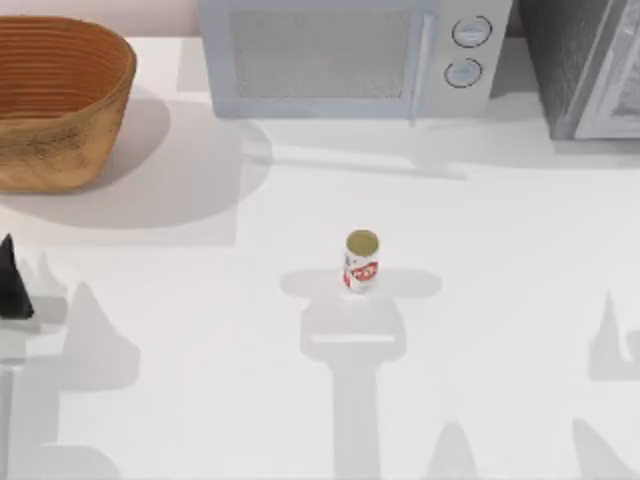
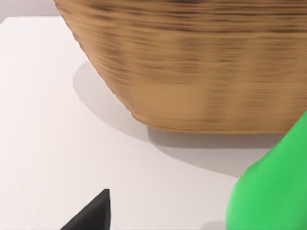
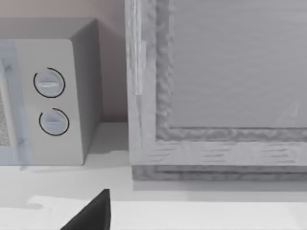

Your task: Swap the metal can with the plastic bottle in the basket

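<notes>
A wicker basket [image 1: 60, 100] sits at the table's far left, a microwave [image 1: 350, 55] behind. The metal can [image 1: 361, 262] stands upright mid-table. The left gripper [image 1: 15, 285], near the left edge, seems to pinch the plastic bottle [image 2: 273, 191], judged just removed; setting it down comes next.

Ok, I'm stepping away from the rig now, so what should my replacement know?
Left gripper: at the table's left edge, below the basket; the green bottle shows close at its wrist camera, outside the basket; whether it is gripped is unclear.
Right arm: parked, its camera facing the microwave.
Can: upright mid-table, untouched.
Left: set the bottle down, put the can in the basket.
</notes>
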